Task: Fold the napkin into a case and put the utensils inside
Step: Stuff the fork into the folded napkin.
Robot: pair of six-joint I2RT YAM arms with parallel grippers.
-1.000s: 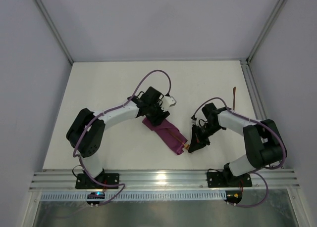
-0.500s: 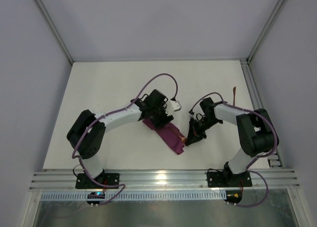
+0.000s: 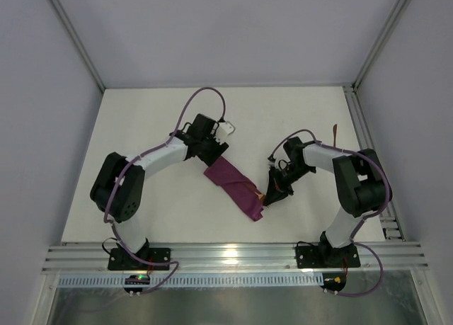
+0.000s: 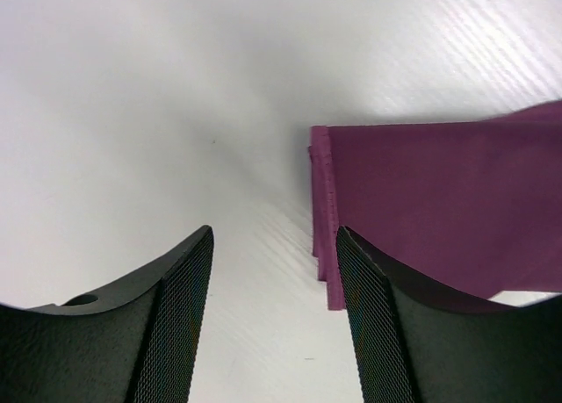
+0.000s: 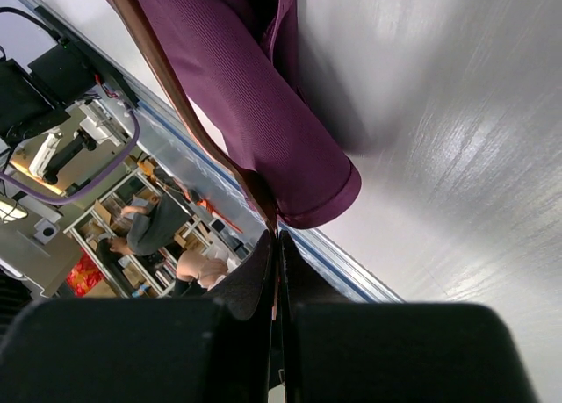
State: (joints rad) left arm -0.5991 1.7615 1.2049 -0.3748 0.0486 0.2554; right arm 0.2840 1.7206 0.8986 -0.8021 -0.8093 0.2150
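The plum-purple case [image 3: 236, 190] lies as a narrow folded strip, running diagonally between the two arms. My left gripper [image 3: 212, 154] is open and empty just beyond its upper-left end. In the left wrist view the cloth's edge [image 4: 421, 201] lies beside the right finger [image 4: 378, 333]. My right gripper [image 3: 272, 195] is shut on a copper-brown utensil at the case's lower-right end. In the right wrist view the utensil's slim handle [image 5: 256, 197] runs from the closed jaws along the cloth [image 5: 255, 104]. Whether it is the fork or the knife is hidden.
A second copper-brown utensil [image 3: 334, 135] lies at the far right beside the metal rail [image 3: 362, 137]. A metal rail [image 3: 233, 258] runs along the table's near edge by the arm bases.
My left gripper has drawn back up and to the left, off the case, and stands open. My right gripper has shifted slightly left toward the case with the utensil in it.
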